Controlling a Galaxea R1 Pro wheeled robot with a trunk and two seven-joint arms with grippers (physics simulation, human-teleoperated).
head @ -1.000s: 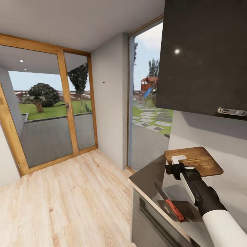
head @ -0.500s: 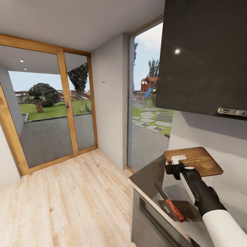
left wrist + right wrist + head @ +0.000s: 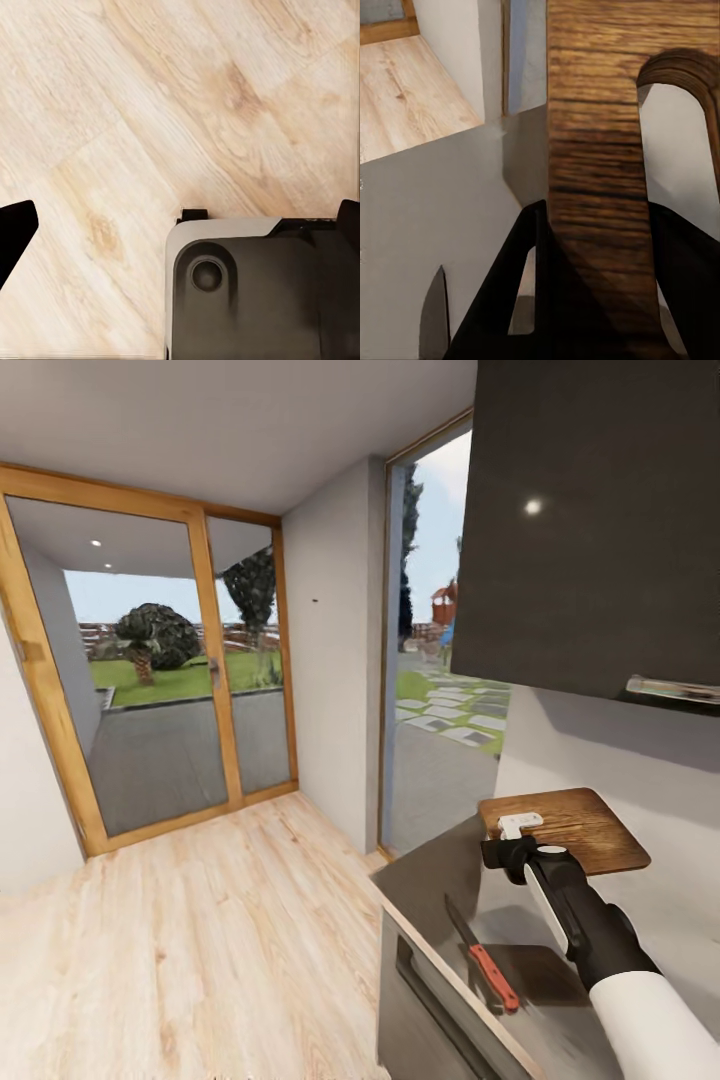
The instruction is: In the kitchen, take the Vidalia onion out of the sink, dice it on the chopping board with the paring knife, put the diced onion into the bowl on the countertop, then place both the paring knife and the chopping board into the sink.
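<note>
A dark grey reflective countertop [image 3: 440,865] runs along the wall beside a light wood floor [image 3: 200,940]; a paring knife [image 3: 481,954] with orange-red handle lies flat near its front edge.

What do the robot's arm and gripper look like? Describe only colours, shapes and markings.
In the head view, the right arm has a white rounded forearm shell, a glossy black wrist section with a white stripe, and a black block ending in the black right gripper. The right wrist view shows flat black fingers.

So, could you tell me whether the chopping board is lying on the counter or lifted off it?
Lifted: the right tool grips the chopping board, above the counter.
</note>
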